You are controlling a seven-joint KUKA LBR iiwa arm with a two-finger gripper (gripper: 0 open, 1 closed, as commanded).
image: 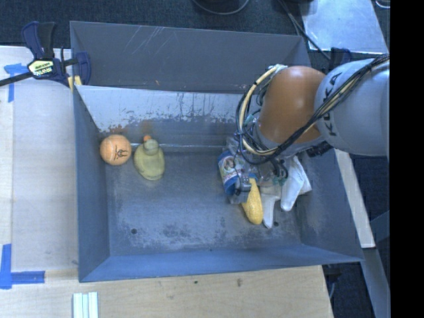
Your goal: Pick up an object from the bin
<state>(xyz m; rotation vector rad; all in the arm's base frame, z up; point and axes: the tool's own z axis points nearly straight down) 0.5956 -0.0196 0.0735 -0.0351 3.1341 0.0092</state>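
Your gripper is low in the bin near its right wall, over a small heap. Can't tell if it's open or closed. A yellow banana-like piece lies just front of it, long axis roughly front-to-back. A blue-white packet is just left, a white thing just right. An orange ball and a yellow-green pear sit side by side, well apart in the back-left.

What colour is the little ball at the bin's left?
The ball is orange with a dark mark, clearest in the camera view.
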